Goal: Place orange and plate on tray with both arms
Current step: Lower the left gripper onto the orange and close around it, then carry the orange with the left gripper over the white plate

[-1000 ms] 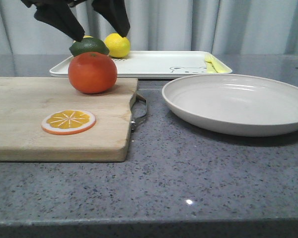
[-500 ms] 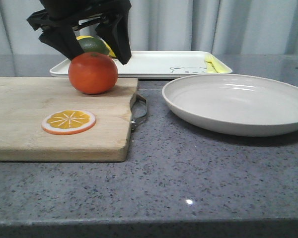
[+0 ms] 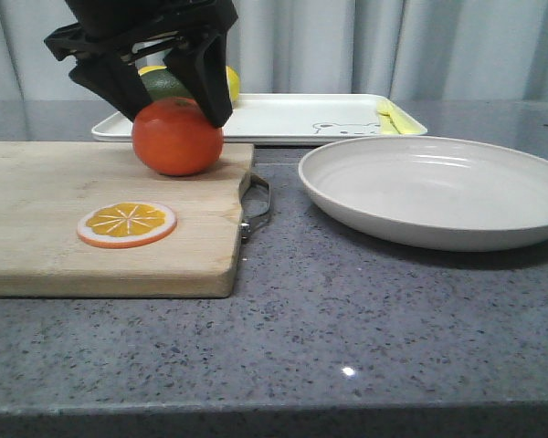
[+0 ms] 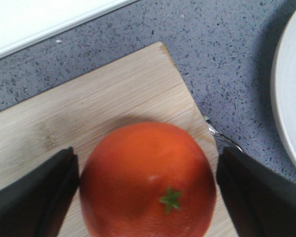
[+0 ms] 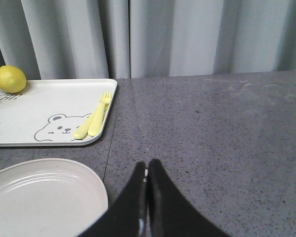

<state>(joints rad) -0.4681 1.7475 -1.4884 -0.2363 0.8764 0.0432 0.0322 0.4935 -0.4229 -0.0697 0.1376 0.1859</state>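
Simply glossy red-orange orange (image 3: 176, 138)

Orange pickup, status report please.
Left gripper open, jaws straddling the orange on the cutting board. Right gripper shut, empty. Plate untouched beside the tray.

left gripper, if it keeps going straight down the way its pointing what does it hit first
Most likely the orange: it sits between the open fingers of the left gripper, already close to both. If the fingers slide past its sides, they would next meet the cutting board beneath. Exact clearance is hard to judge.
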